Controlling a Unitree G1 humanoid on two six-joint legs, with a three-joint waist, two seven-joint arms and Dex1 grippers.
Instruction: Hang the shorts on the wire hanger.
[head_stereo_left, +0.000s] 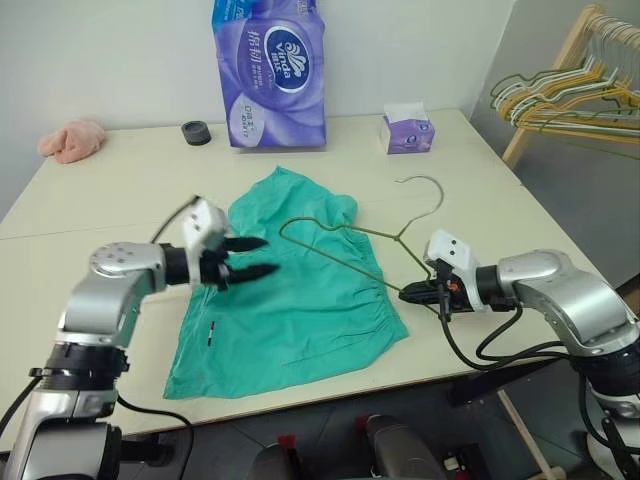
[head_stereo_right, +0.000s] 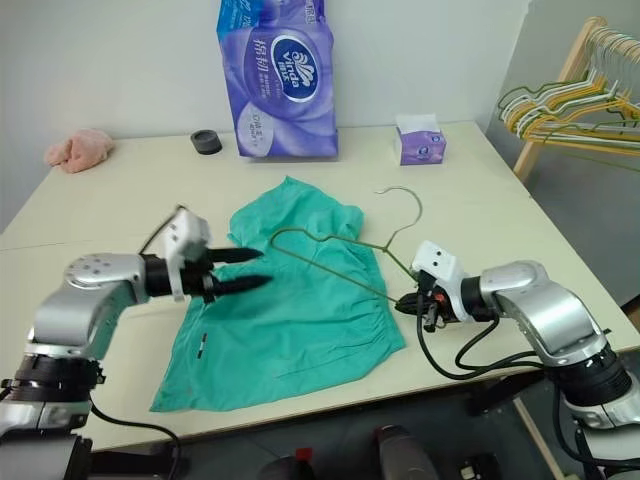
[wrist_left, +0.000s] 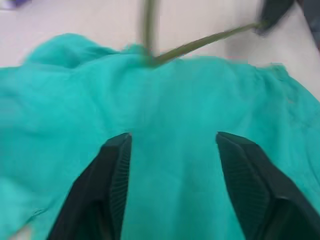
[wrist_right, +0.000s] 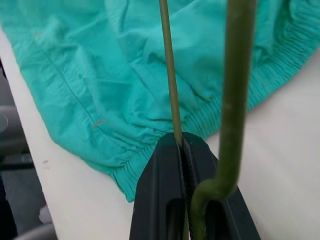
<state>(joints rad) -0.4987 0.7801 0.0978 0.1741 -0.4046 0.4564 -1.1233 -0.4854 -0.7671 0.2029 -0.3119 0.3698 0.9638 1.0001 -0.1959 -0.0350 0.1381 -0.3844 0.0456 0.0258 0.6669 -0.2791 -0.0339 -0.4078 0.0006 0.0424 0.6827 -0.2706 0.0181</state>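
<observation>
right hand (wrist_right: 181, 150) pinches wire hanger (head_stereo_left: 340, 232); left hand (head_stereo_left: 250, 257) spread.

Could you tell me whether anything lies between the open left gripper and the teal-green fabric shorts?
Nothing visible does. The left gripper hovers open directly over the teal-green fabric shorts, with bare cloth between its fingers. The thin olive-green wire hanger, pinched by the right gripper, crosses the shorts farther on.
</observation>
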